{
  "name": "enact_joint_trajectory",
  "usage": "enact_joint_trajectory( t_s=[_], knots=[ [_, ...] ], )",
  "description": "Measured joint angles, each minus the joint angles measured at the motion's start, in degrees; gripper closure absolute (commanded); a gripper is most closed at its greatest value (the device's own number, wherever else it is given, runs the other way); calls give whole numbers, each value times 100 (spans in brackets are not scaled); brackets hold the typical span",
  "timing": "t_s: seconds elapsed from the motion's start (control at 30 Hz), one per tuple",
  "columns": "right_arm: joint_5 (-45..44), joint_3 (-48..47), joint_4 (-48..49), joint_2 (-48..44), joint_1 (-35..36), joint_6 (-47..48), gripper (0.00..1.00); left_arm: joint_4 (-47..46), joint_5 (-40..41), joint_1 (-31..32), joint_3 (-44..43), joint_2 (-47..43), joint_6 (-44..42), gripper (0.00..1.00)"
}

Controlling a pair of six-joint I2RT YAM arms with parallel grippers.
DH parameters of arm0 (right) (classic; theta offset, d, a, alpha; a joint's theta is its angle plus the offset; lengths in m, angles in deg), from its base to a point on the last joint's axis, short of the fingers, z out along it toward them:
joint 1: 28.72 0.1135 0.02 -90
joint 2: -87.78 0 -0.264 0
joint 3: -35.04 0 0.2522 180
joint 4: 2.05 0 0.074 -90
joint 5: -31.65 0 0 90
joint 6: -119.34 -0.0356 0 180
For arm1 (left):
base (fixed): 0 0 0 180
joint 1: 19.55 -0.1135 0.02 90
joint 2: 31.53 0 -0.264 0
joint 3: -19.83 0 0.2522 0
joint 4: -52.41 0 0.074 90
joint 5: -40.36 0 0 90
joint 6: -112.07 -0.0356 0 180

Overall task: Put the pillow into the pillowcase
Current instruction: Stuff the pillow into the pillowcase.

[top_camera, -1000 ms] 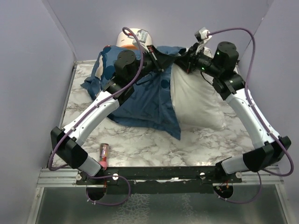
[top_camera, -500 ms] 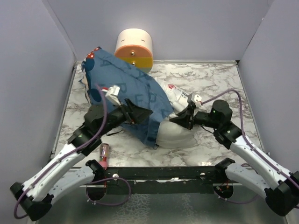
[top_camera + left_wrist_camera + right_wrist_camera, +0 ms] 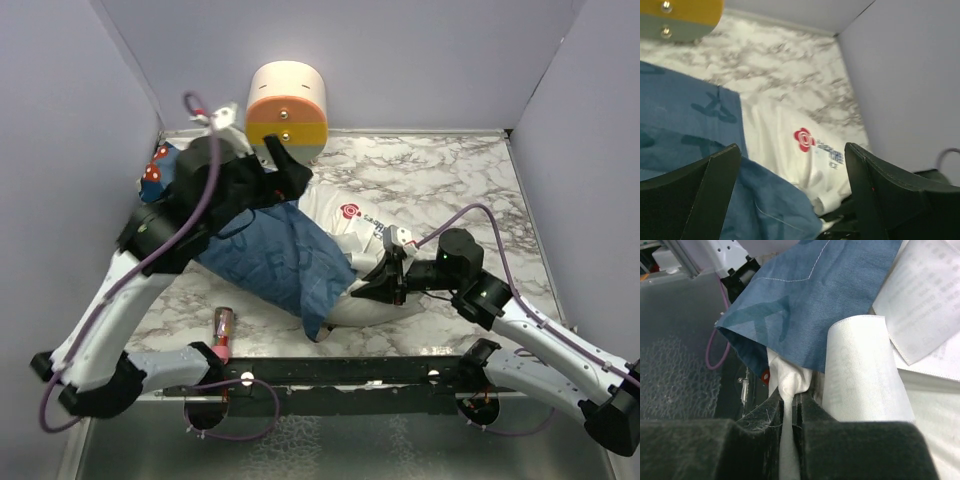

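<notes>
**Left arm lifts away, case dropped half on**

Left gripper [image 3: 288, 168] swings up and back to beside the cylinder [image 3: 288, 105]. Its jaws are now spread wide with nothing between them. Case [image 3: 275, 255], let go, slumps flatter over the left part of the pillow [image 3: 345, 228], and more of the white logo end shows than half a second ago. Right gripper [image 3: 373, 288] has come down and now barely shifts. It sits well above the table [image 3: 450, 180], fingers [image 3: 762, 415] clenched on a pinch of white pillow fabric at the near corner.

Pillow lies mid-table on a slant: left part under the case, right end and tags [image 3: 865, 385] outside. Roughly half in, by my read.

Step in hand, likely: regrasp the hem and draw the case on toward the logo end. To do it well:
- Take only the blue top layer, not the white under it.
- Keep the right pinch firm as an anchor.
- Pull low along the pillow's length, not upward, or the plump fill may bunch at the mouth.
- The hem's near corner sits just beside the right fingers, so watch for a clash.

Materials:
- Case: thin woven blue cloth, limp and creased, with a stitched hem.
- Pillow: soft, plump, smooth white shell.
- Tags: one is ribbed ribbon curled in a loop, the others flat and printed.
- Table: hard, marbled.
- Cylinder: smooth, cream and orange.
</notes>
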Motion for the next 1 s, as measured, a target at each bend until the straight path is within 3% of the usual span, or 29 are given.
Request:
enact_joint_trajectory(
  t_s=[0.13,0.3,0.33,0.4,0.47,0.5,0.6,0.67,0.83,1.0],
  knots=[
    [-66,-2,-17,-7,87,0,92,778,214,0,-52,979,-101,2],
    [-90,-4,-66,9,92,2,89,1178,216,2,671,929,212,2],
    [-90,-11,-83,15,92,2,88,1172,212,7,750,850,271,5],
    [-87,-52,-142,59,107,13,82,1056,210,15,992,621,378,22],
    [-61,-153,-254,116,118,20,72,914,212,26,1368,323,448,56],
    [-42,-225,-317,133,118,15,68,857,212,28,1528,210,487,66],
    [50,-649,-664,236,120,-46,53,645,214,26,1998,-57,570,78],
    [81,-999,-852,247,120,-94,42,540,192,26,2124,-90,590,92],
    [-479,-2144,-1069,234,127,-354,4,330,83,26,2229,-90,568,100],
    [-2308,-3539,-1432,739,114,-627,0,275,-76,26,2319,-168,435,100]
  ],
)
